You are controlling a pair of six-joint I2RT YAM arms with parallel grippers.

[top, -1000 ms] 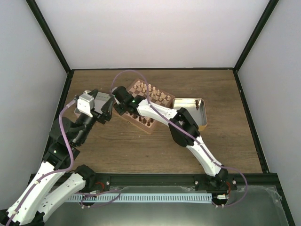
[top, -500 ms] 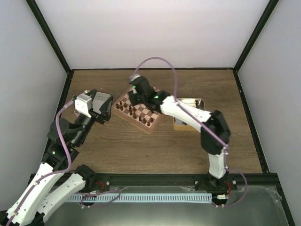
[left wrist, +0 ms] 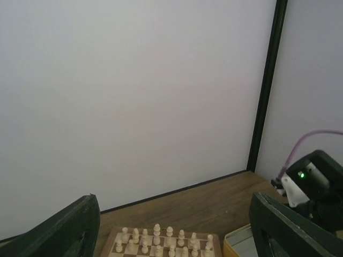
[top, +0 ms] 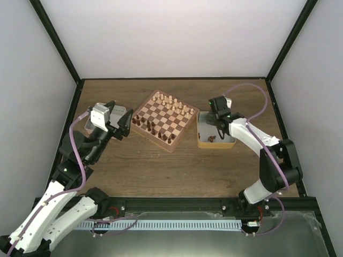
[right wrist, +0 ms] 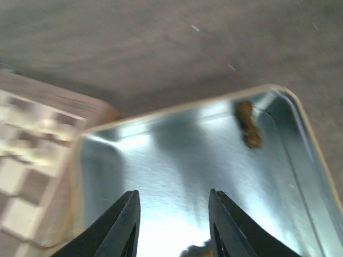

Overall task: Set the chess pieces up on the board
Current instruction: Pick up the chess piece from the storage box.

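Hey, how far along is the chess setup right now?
Done: pale pieces line the far side of the board. Partly done: several dark pieces stand on its near side, with gaps. In hand: nothing; the right gripper hangs open over the tin. To go: loose dark pieces there. The left gripper is open too.

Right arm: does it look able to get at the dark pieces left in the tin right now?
Probably yes. The right end effector hangs open and empty directly over the tin, and nothing covers the dark pieces inside.
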